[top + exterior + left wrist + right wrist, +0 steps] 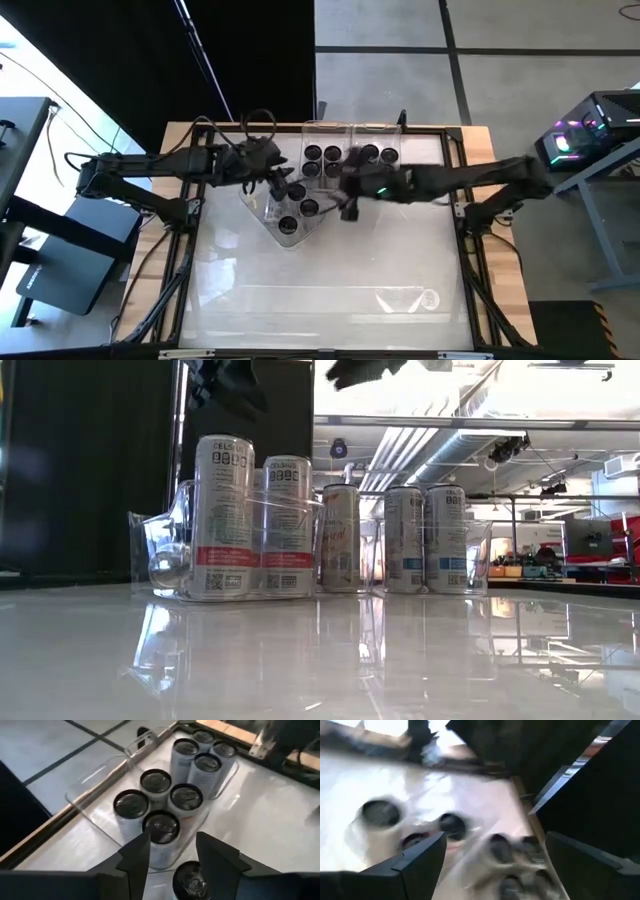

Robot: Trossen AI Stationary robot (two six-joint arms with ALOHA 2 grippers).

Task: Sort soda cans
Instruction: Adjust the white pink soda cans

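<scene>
Sorting partway done, as judged: soda cans (pixel 331 155) standing in two clear bins (pixel 352 128) at table's (pixel 320 290) far edge, more cans (pixel 288 224) waiting in angled clear tray (pixel 268 222) nearer centre

Left gripper (pixel 172 852) hovering above tray cans, fingers spread, holding nothing

Right gripper (pixel 492 857) hanging over tray's right side, fingers wide apart, empty

The worktop (pixel 330 270) is a glossy white surface inside a wooden frame with dark rails along its sides. Clear plastic bins (pixel 335 140) holding soda cans (pixel 314 154) stand side by side at its far edge, and another clear bin (pixel 285 215) with cans sits tilted just in front of them. The surface is bare near the front edge.
</scene>
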